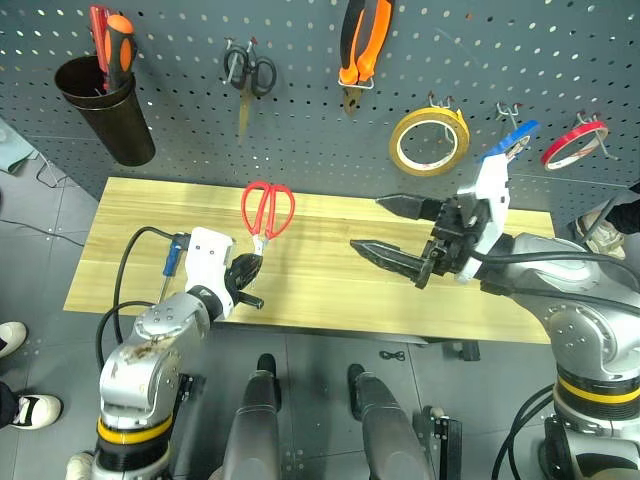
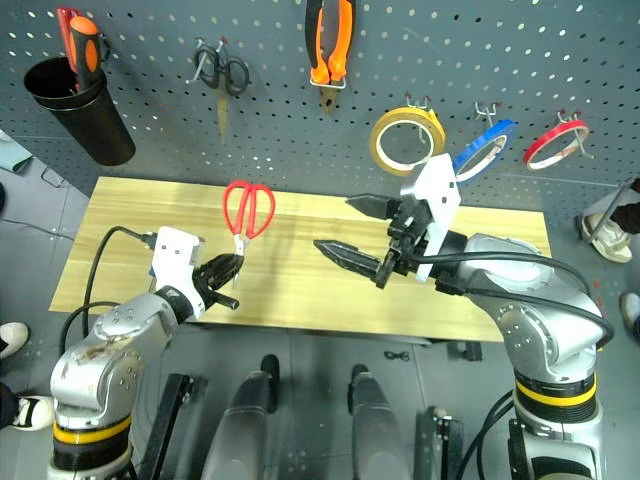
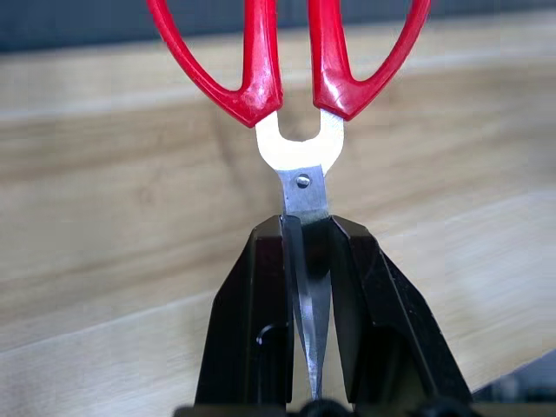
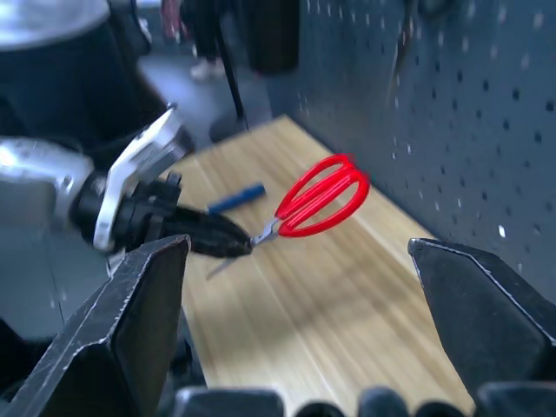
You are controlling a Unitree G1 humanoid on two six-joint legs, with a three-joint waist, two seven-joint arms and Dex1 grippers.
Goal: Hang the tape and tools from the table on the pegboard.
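My left gripper (image 1: 250, 270) is shut on the blades of the red-handled scissors (image 1: 268, 208), holding them above the table (image 1: 330, 300) with the handles toward the pegboard (image 1: 300, 130). In the left wrist view the black fingers (image 3: 252, 321) clamp the steel blade just below the pivot. The right gripper (image 1: 372, 225) hovers open over the middle of the table with nothing between its fingers. Beside my left wrist, the blue-handled screwdriver (image 4: 236, 198) lies on the wood. On the pegboard hang the orange-and-black pliers (image 1: 358, 45) and the tan-yellow tape (image 1: 428, 140).
A black cup (image 1: 105, 100) with red and orange screwdrivers hangs at the board's left. Small black scissors (image 1: 248, 72) hang beside it. A blue tape ring (image 1: 510, 138) and a red tape ring (image 1: 573, 143) hang at the right. A person's shoes show at the scene's edges.
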